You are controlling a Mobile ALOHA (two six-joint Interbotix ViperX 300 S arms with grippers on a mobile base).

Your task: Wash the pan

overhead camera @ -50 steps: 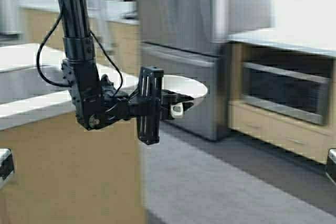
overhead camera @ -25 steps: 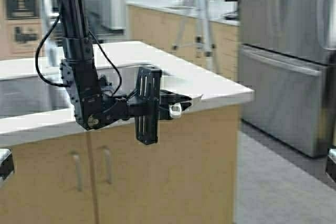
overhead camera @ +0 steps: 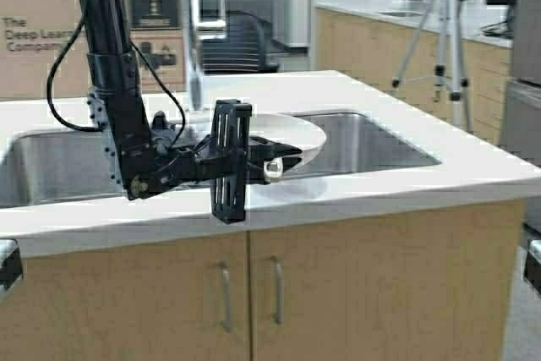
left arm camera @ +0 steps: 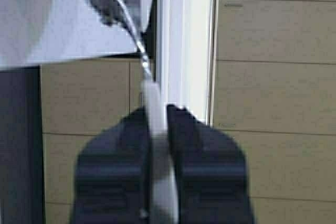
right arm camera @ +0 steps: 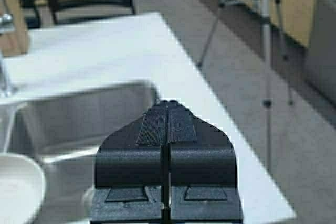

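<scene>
One pan (overhead camera: 283, 134) — small, round and white — hangs level in the air above the sink (overhead camera: 363, 143), with its bowl on the far side of the left gripper (overhead camera: 272, 164) and its short pale handle running back into the fingers. The left gripper pinches that handle, and its arm (overhead camera: 118, 99) drops from above beside the faucet (overhead camera: 194, 48). In its own wrist view the right gripper (right arm camera: 166, 121) has its pads pressed together on nothing, over the counter (right arm camera: 105, 51).

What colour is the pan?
White or cream; the pan shows best in the high view, held by the left gripper.
</scene>
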